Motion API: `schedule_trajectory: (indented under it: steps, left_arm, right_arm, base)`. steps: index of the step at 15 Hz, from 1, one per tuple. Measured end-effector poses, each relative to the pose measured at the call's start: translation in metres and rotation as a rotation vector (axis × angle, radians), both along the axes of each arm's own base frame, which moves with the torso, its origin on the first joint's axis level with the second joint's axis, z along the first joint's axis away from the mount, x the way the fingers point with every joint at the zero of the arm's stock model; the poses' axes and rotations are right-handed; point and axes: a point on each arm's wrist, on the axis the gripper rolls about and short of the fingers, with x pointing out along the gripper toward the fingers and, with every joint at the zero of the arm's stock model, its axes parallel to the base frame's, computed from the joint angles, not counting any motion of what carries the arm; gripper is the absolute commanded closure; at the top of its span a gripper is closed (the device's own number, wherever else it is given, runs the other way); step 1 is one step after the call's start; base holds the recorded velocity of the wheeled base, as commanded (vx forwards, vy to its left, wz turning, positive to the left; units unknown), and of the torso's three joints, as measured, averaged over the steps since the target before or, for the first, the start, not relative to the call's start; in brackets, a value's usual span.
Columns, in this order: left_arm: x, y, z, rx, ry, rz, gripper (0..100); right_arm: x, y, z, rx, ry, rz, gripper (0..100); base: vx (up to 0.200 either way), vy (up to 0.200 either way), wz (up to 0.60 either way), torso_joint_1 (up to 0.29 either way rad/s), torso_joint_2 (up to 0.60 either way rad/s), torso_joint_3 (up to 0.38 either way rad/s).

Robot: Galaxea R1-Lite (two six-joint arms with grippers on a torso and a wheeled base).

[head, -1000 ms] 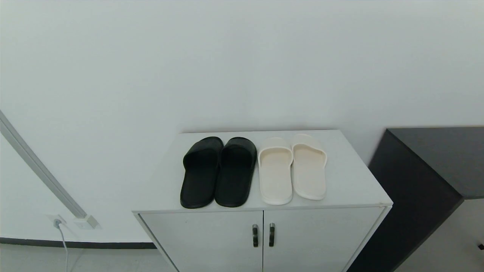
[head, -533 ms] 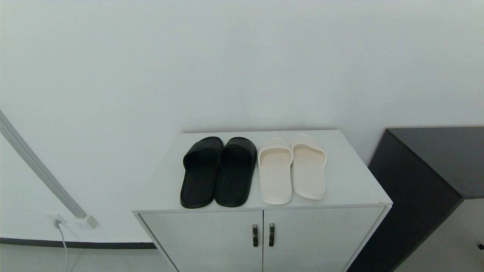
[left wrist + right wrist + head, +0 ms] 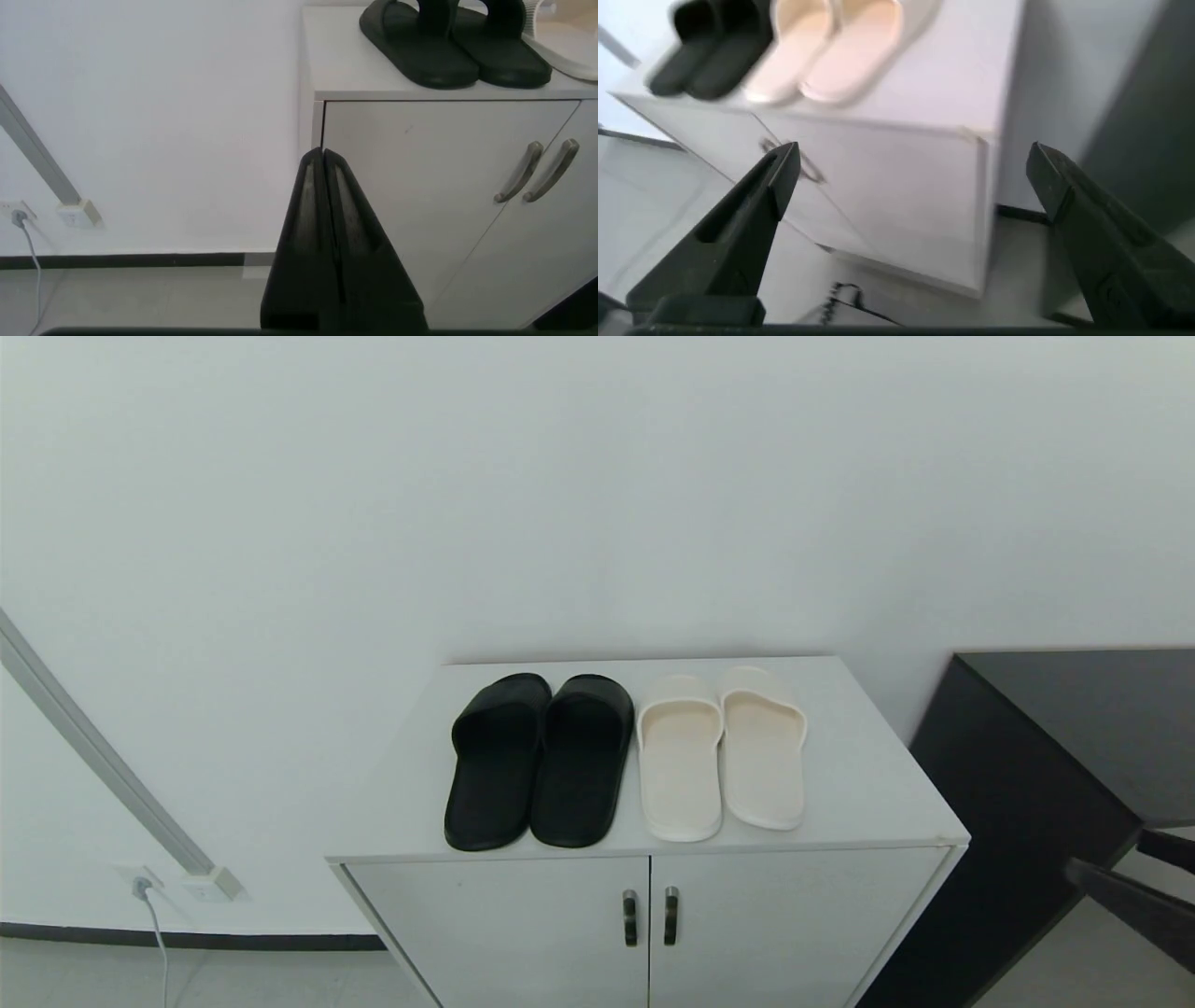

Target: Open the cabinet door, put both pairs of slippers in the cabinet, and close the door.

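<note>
A white cabinet point(image 3: 868, 784) stands against the wall with both doors shut and two dark handles point(image 3: 651, 916) at the middle seam. On its top lie a black pair of slippers point(image 3: 537, 761) and a cream pair of slippers point(image 3: 724, 761), side by side. My right gripper point(image 3: 1106, 851) is open at the lower right, beside the cabinet's right side and apart from it. In the right wrist view the right gripper point(image 3: 913, 154) frames the cabinet's corner point(image 3: 976, 135). My left gripper point(image 3: 323, 159) is shut, low and to the left of the cabinet's left door point(image 3: 420, 177).
A black piece of furniture point(image 3: 1074, 737) stands to the cabinet's right, with a gap between them. On the left wall run a slanted cable duct point(image 3: 93, 747) and a socket with a cable point(image 3: 140, 885). Open floor lies left of the cabinet.
My right gripper has come into the head view at the lower right edge. The slippers and cabinet doors are as before.
</note>
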Motion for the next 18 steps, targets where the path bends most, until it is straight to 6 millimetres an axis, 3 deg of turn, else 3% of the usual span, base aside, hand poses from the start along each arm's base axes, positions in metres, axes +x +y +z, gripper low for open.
schedule_trajectory:
  steps: [7,10,13,18]
  left_arm:
    - [0.000,0.000,0.000,0.003,0.002,0.000,100]
    - [0.000,0.000,0.000,0.003,0.002,-0.001,100]
    - [0.000,0.000,0.000,0.003,0.004,-0.002,100]
    - [0.000,0.000,0.000,0.003,0.005,-0.003,100]
  right_arm:
    - [0.069,0.131,0.033,-0.004,-0.028,-0.129,0]
    - [0.100,0.175,0.034,-0.016,-0.046,-0.212,0]
    - [0.137,0.204,0.022,-0.043,-0.048,-0.309,0]
    - [0.187,0.223,-0.010,-0.096,-0.023,-0.400,0]
  base:
    - [0.000,0.000,0.00,0.000,0.00,0.000]
    - [0.000,0.000,0.00,0.000,0.00,0.000]
    - [0.000,0.000,0.00,0.000,0.00,0.000]
    - [0.000,0.000,0.00,0.000,0.00,0.000]
